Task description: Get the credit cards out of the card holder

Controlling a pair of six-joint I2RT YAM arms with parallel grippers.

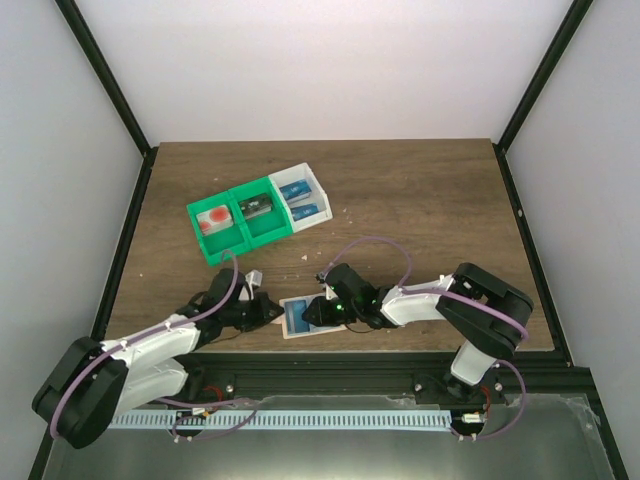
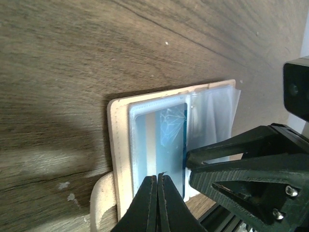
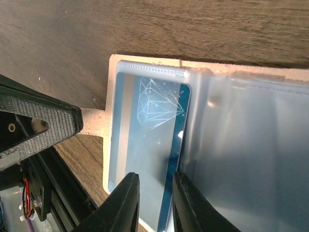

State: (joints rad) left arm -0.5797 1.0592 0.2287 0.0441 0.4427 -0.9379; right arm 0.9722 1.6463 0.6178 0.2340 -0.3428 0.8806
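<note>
Steadiness counts: left gripper (image 2: 157,183), fingers pressed together, pins the holder (image 2: 118,145); our right gripper (image 3: 154,186), narrowly spread, should slide the card (image 3: 145,145) straight out.

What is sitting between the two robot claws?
The open card holder, a blue card inside, lies between the left gripper and right gripper, seen in the top view.

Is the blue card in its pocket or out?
In. The credit card lies under the clear plastic pocket of the card holder, which covers its far end. Whether its near end has slipped out is unclear.
</note>
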